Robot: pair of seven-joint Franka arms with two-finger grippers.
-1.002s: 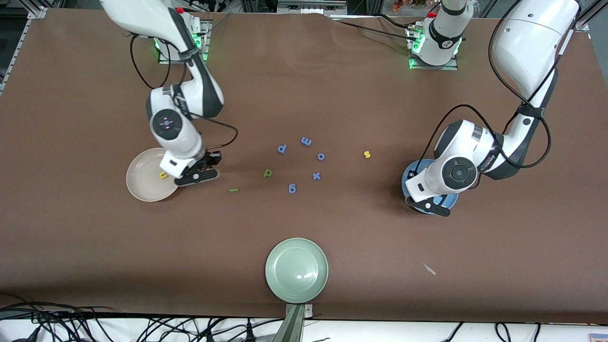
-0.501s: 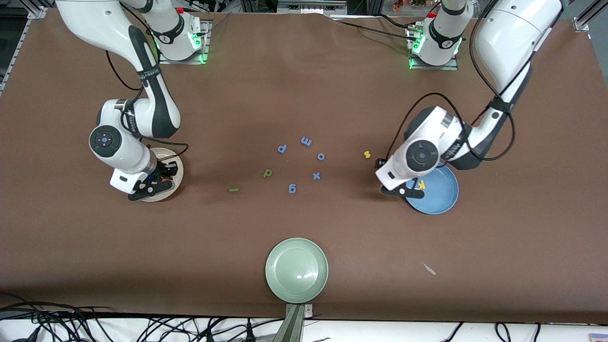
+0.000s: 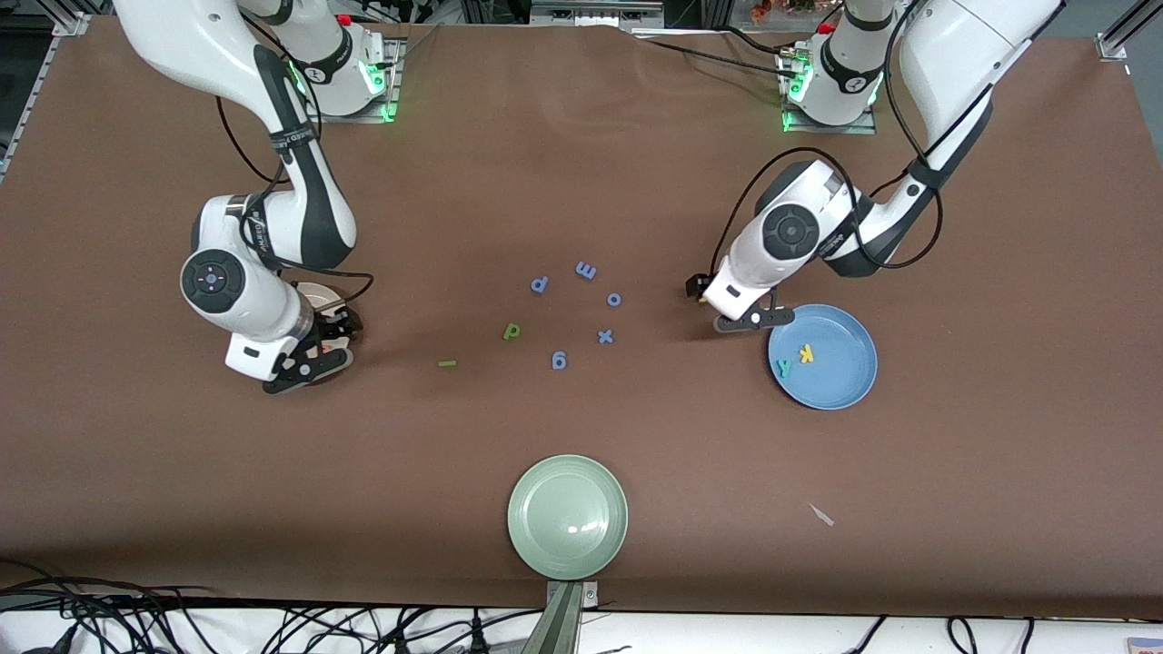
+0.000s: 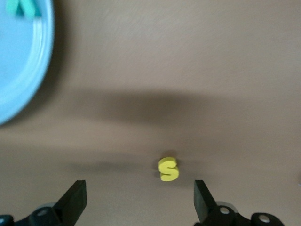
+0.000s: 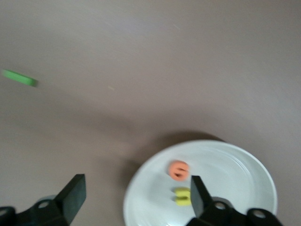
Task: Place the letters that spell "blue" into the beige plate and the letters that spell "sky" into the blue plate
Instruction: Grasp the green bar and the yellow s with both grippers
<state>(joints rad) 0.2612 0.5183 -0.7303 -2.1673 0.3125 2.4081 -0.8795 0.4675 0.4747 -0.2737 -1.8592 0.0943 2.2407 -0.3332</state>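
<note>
Both grippers now gape empty — the left gripper (image 4: 136, 202) has moved over the small yellow foam "s" (image 4: 168, 169), while the right gripper (image 5: 134, 200) has just left the orange foam "e" (image 5: 178, 169) in the round cream-beige plate (image 5: 235, 165) — "s", "b" and "l" remain.

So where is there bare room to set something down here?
Bare cloth lies between the green plate and the blue plate, and between the bar and the right gripper. Crowded: the blue letters mid-table and around the s under the left gripper.
</note>
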